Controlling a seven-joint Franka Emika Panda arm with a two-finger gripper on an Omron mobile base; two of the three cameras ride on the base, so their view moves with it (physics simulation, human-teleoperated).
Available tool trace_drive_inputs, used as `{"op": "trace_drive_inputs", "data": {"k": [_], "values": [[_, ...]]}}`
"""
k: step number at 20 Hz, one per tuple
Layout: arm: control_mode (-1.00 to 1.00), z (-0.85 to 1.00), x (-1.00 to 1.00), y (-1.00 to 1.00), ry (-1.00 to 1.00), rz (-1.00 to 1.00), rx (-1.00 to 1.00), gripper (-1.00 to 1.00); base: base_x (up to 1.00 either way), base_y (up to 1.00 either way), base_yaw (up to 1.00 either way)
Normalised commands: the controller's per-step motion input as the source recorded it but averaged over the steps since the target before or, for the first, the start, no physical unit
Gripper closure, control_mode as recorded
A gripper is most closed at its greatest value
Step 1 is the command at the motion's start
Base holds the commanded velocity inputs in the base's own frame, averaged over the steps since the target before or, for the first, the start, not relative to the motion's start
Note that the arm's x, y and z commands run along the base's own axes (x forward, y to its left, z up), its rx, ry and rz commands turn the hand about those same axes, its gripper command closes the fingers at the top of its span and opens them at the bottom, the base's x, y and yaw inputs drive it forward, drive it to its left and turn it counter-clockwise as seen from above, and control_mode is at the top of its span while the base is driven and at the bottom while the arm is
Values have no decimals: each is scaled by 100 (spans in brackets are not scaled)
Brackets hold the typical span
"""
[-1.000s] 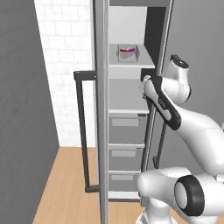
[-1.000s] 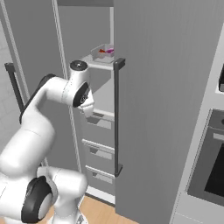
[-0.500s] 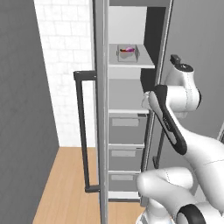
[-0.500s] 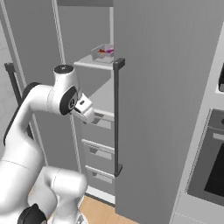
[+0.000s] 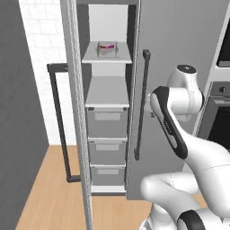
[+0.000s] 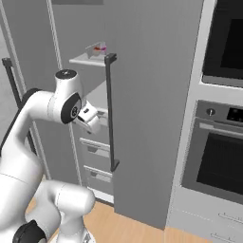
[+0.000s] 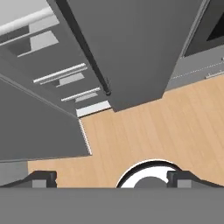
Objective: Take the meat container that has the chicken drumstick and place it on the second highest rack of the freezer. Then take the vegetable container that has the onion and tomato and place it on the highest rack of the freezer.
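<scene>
The freezer (image 5: 108, 27) stands open, with pale shelves above grey drawers (image 5: 107, 122). A clear container (image 5: 107, 48) with pink and red contents rests on the upper of the two shelf boards I see; it also shows as the container (image 6: 96, 49) in the right base view. I cannot tell which food is in it. The lower shelf board (image 5: 107, 92) is bare. My gripper (image 6: 93, 125) hangs outside the freezer, in front of the drawers, pointing down at the floor. In the hand view the gripper (image 7: 112, 179) is open, fingertips (image 7: 43, 178) wide apart with nothing between them.
A grey door with a long dark bar handle (image 6: 110, 109) stands right of the opening. The left door swings outward with its own handle (image 5: 58, 121). A black-glass wall oven (image 6: 223, 161) is at the right. Wooden floor (image 7: 144, 131) lies below.
The whole picture has shifted, so the base has moved and the wall oven has come into view. My arm has drawn back from the shelves and the hand has turned downward. The jaws stay open.
</scene>
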Motion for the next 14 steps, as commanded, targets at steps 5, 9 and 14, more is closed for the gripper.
{"op": "trace_drive_inputs", "data": {"k": [5, 9, 14], "values": [[100, 0, 0, 0, 0, 0, 0, -100, -5, -59, -51], [100, 0, 0, 0, 0, 0, 0, -100, 9, -23, -70], [100, 0, 0, 0, 0, 0, 0, -100, 2, -19, -68]]}}
